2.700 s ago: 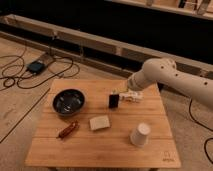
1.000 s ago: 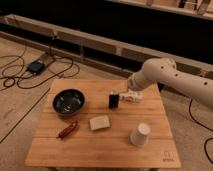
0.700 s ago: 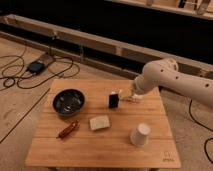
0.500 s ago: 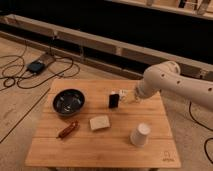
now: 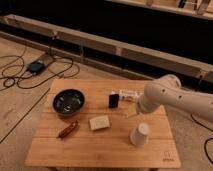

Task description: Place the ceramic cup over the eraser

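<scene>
The ceramic cup (image 5: pixel 140 134) is a small white tapered cup standing on the front right of the wooden table (image 5: pixel 100 150). The eraser (image 5: pixel 114 100) is a small black block standing upright near the table's middle back. My gripper (image 5: pixel 131 111) hangs at the end of the white arm (image 5: pixel 165 97), right of the eraser and above and behind the cup, touching neither. Nothing shows in the gripper.
A dark round bowl (image 5: pixel 68 101) sits at the left. A beige flat block (image 5: pixel 99 122) and a reddish-brown oblong object (image 5: pixel 68 129) lie at the front. A white oblong object (image 5: pixel 129 94) lies right of the eraser. Cables (image 5: pixel 30 70) lie on the floor at left.
The arm and gripper have moved from beside the eraser to the right and toward the front, closer to the cup. The objects on the table have not moved.
</scene>
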Available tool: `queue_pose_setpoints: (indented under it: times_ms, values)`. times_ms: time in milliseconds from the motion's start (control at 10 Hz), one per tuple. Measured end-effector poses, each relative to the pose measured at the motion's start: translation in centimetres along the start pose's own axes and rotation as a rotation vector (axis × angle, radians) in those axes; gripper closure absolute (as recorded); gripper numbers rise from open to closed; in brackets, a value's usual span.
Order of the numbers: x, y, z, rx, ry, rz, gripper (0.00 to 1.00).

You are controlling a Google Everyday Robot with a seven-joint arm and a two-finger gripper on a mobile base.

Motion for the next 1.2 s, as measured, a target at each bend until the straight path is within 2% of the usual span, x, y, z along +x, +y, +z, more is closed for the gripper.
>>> queue_pose_setpoints:
  times_ms: [500,1200]
  values:
    - [3.8,-0.5,1.1,0.009,0.048,0.053,0.20]
    - [6.9,-1.3,2.7,0.007,0.105,0.106,0.20]
